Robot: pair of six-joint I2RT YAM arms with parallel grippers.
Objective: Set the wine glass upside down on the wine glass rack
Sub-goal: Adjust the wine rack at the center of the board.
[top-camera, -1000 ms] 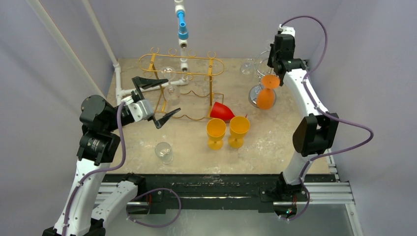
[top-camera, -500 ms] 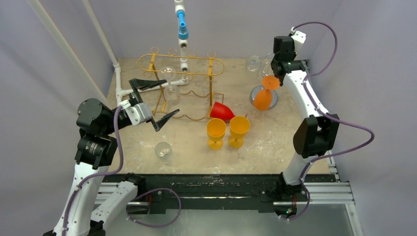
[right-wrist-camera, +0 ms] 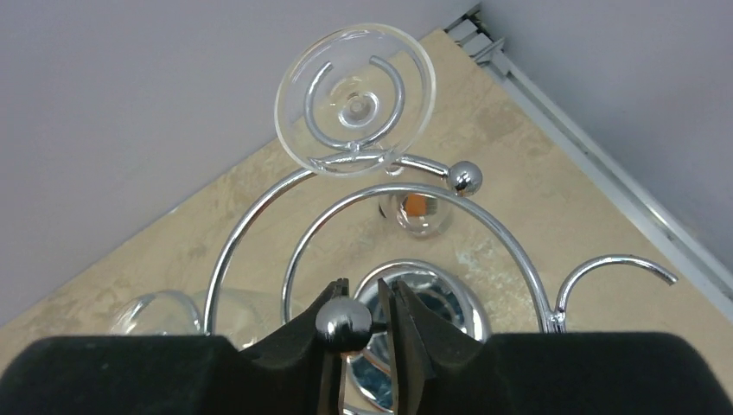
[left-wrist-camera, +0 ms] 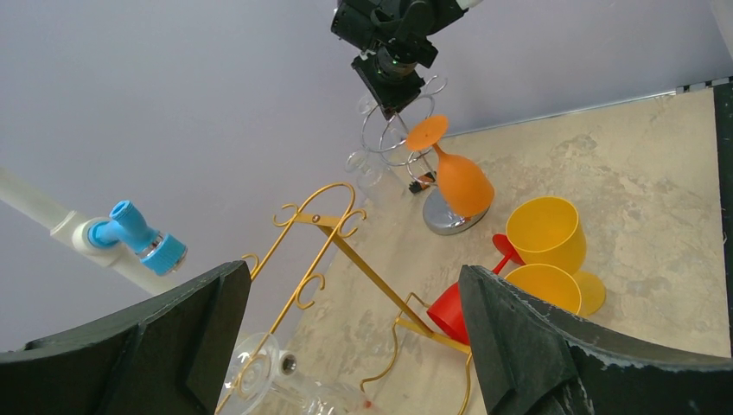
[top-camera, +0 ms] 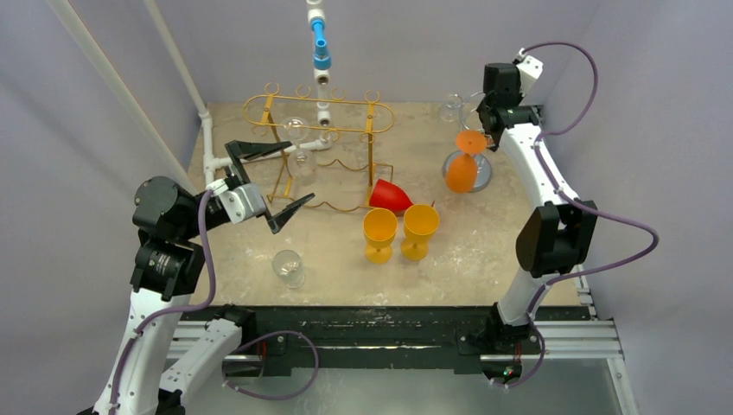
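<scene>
Since the earlier frame my right arm has barely moved at the upper right of the top view. The right claw [right-wrist-camera: 365,294] now sits just above and to the right of the orange wine glass [top-camera: 462,171], and the chrome rack [left-wrist-camera: 449,223] shows slightly further right than it did.

The glass hangs upside down on that rack at the upper right of the tabletop [top-camera: 484,251]. Its flat foot is on top and its bowl is low, close over the rack's round base. Its long axis runs foot to bowl and leans rather than hanging plumb. It is opaque orange, a plain tulip bowl on a short stem.

In the right wrist view the jaws are parted by a narrow slot and I see nothing clamped in it. A chrome ball end of the rack shows right at the fingertips. The orange glass itself is out of that view. A clear glass [right-wrist-camera: 354,98] hangs foot-up at the top of that frame.

My left claw [top-camera: 278,177] is spread wide and empty at the left of the top view, by the gold rack [top-camera: 320,112], well apart from the glass. The right arm is far nearer. I judge the hang as done, and the next move is to close the right claw again.
</scene>
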